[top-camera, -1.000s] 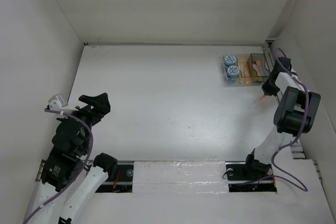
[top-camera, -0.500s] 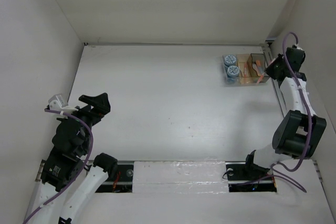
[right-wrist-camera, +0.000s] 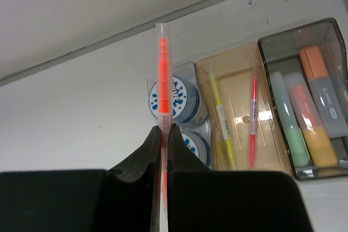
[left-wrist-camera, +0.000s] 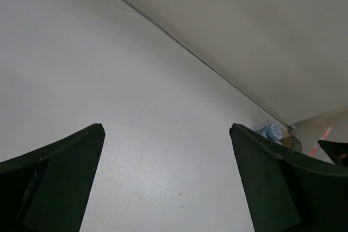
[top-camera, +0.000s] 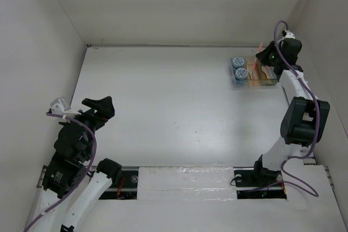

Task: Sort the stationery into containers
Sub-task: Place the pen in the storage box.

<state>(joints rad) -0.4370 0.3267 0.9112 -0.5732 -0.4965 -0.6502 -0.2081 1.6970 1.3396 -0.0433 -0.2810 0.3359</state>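
White table walled on three sides, with the organiser at its 1 o'clock corner. Since a second ago the right gripper has swung from the organiser's 4 o'clock side up over its far edge. Its jaws pinch the orange pen, which runs from them toward 12 o'clock, crossing above the pots. The left gripper hangs agape at 8 o'clock, holding nothing.
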